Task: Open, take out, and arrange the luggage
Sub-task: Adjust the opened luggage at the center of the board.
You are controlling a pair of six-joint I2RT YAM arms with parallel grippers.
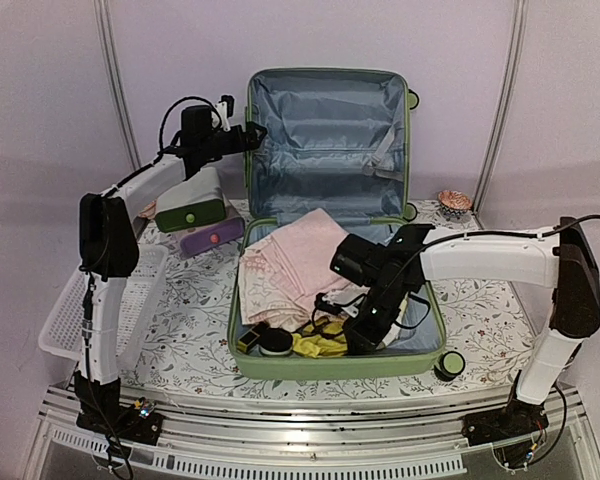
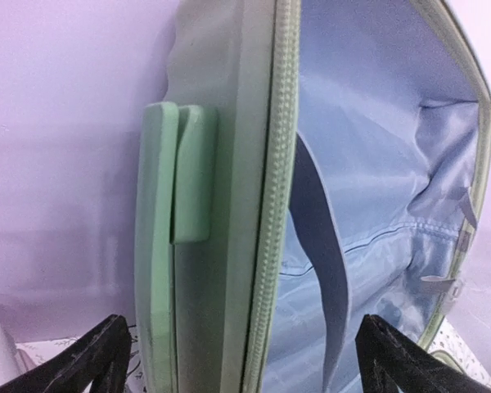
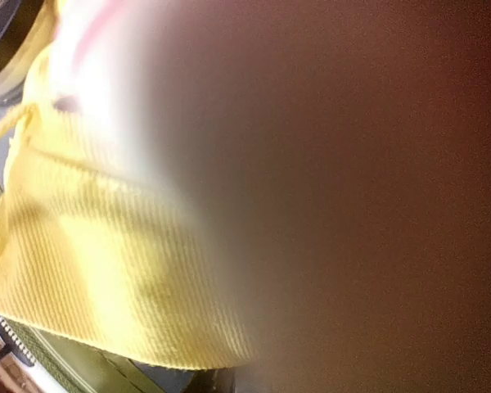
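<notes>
The light-green luggage (image 1: 400,130) lies open; its lid stands upright with grey-blue lining, and its base (image 1: 432,322) holds a pink cloth (image 1: 295,260), a yellow cloth (image 1: 320,345) and a round black item (image 1: 275,340). My left gripper (image 1: 252,135) is open at the lid's left edge. In the left wrist view its black fingers (image 2: 90,360) stand wide apart on either side of the zipper rim (image 2: 282,205), next to the green handle (image 2: 176,180). My right gripper (image 1: 365,335) reaches down into the base by the yellow cloth (image 3: 106,270). A close blur hides its fingers.
A white perforated basket (image 1: 70,320) sits at the left table edge. A white-and-green drawer box (image 1: 190,205) and a purple box (image 1: 212,237) stand left of the luggage. A small round object (image 1: 455,200) lies at the back right. A black wheel (image 1: 450,363) juts out at the front right.
</notes>
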